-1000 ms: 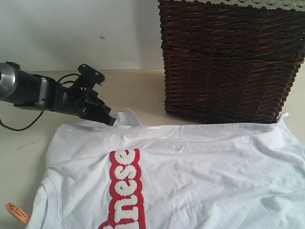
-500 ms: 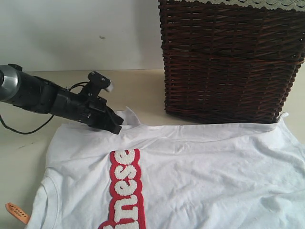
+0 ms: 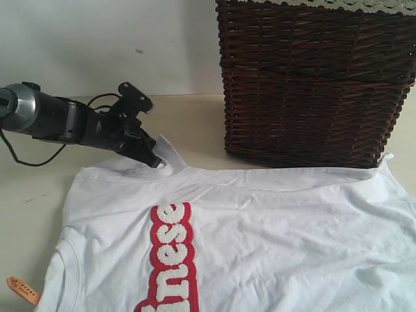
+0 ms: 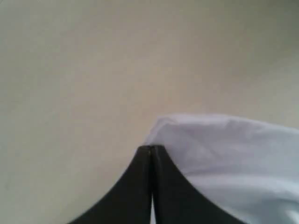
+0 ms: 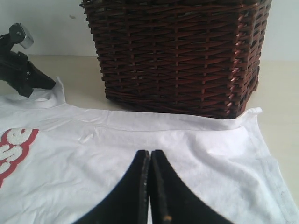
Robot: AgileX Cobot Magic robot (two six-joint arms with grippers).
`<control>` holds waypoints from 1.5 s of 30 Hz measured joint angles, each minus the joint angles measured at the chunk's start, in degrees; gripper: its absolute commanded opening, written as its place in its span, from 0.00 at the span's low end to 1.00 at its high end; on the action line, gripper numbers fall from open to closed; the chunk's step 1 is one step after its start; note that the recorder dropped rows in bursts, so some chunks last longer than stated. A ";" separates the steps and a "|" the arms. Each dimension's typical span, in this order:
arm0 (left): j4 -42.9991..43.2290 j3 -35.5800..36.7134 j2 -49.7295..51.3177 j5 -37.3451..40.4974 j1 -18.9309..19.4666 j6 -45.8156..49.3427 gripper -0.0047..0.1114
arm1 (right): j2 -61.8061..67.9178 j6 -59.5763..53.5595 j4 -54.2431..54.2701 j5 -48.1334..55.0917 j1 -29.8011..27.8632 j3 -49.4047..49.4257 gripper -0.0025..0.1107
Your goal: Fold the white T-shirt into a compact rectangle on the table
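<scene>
Since half a second ago, the left end effector [image 3: 155, 161] has drawn back from over the shirt's shoulder. Its tip now sits at the sleeve, which has puckered up into a small raised fold beside it.

We see the table [image 3: 188, 123], pale beige, running to the edge that meets the white wall. Across it the white T-shirt [image 3: 273, 227] lies spread out and unfolded, collar toward the left edge. Its far side lies right up against the foot of the dark wicker basket [image 3: 312, 84], which stands toward the wall edge. A red band of fuzzy white lettering [image 3: 170, 260] runs down the chest.

The left end effector is clenched, its black fingers pressed together against the sleeve. We cannot tell whether any cloth is pinched between them. The right end effector [image 5: 150, 151] is clenched too, poised over the shirt's body. A small orange tag [image 3: 23, 289] lies on the table just beside the collar.
</scene>
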 measured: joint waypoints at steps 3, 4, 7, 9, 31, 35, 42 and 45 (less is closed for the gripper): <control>-0.11 -1.07 -0.36 -1.18 0.00 -0.01 0.04 | 0.00 0.00 0.00 0.00 0.00 0.00 0.02; -0.11 -1.07 -0.65 -1.48 0.00 -0.45 0.04 | 0.00 0.00 0.00 0.00 0.00 0.00 0.02; -0.11 0.13 -3.12 -1.57 0.13 -1.48 0.04 | 0.00 0.00 0.00 0.00 0.00 0.00 0.02; 0.22 1.48 -5.08 -0.50 0.65 -1.95 0.04 | 0.00 0.00 0.00 0.00 0.00 0.00 0.02; 4.07 5.88 -1.80 -0.40 1.52 -0.52 0.04 | 0.00 0.00 0.08 0.00 0.00 0.00 0.02; 4.46 2.74 0.22 -0.26 1.52 -0.15 0.04 | 0.00 0.00 0.08 0.00 0.00 0.00 0.02; 8.50 -2.65 2.35 -5.67 1.01 0.08 0.04 | 0.00 0.00 0.08 0.00 0.00 0.00 0.02; 8.77 -3.35 2.44 -10.19 0.94 0.08 0.04 | 0.00 0.00 0.08 0.00 0.00 0.00 0.02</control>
